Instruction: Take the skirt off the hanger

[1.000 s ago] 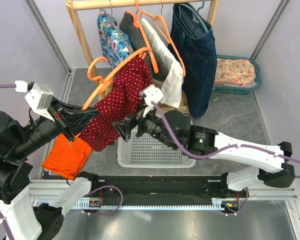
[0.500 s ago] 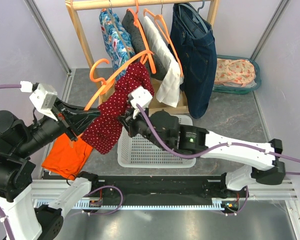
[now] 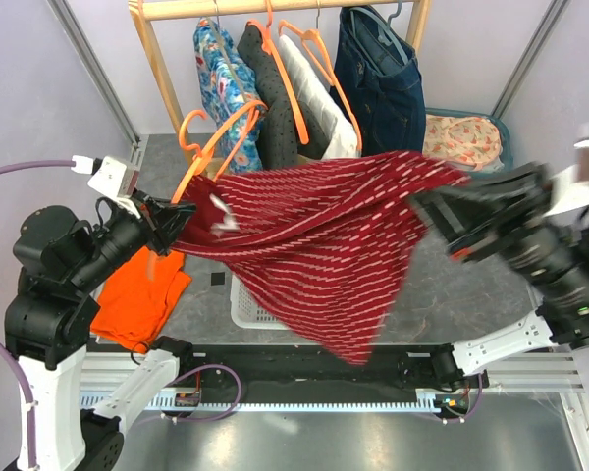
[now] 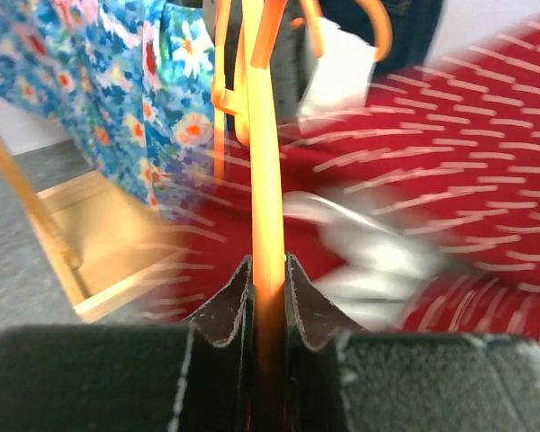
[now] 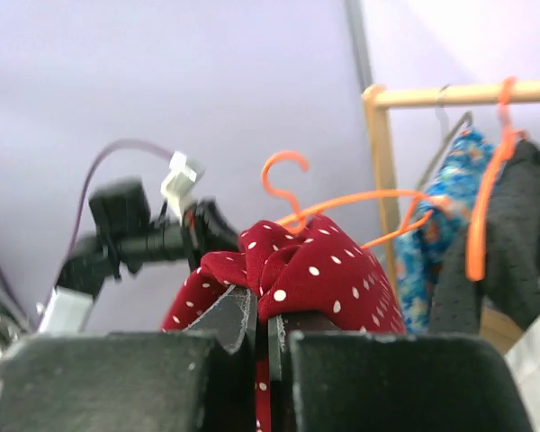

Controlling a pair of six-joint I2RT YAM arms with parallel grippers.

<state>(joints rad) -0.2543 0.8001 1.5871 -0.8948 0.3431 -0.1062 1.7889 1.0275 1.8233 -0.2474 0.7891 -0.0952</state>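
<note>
1. State of left jaws: almost closed, clamped on a bar of the orange hanger (image 4: 266, 207), which is held up and to the left of the white basket (image 3: 239, 306).
2. State of right jaws: fully closed, pinching a fold of the red dotted skirt (image 3: 324, 245), to the right of the basket.
3. Skirt: stretched taut in the air above the basket, from the hanger to the right jaws; motion-blurred.
4. Whether its left end is on the hanger: cannot tell.

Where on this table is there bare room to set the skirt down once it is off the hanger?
Bare grey table shows at the front right, between the skirt and the right arm, and in a narrow strip between the orange cloth and the white basket. The middle is crowded by the spread skirt; the rack fills the back.
</note>
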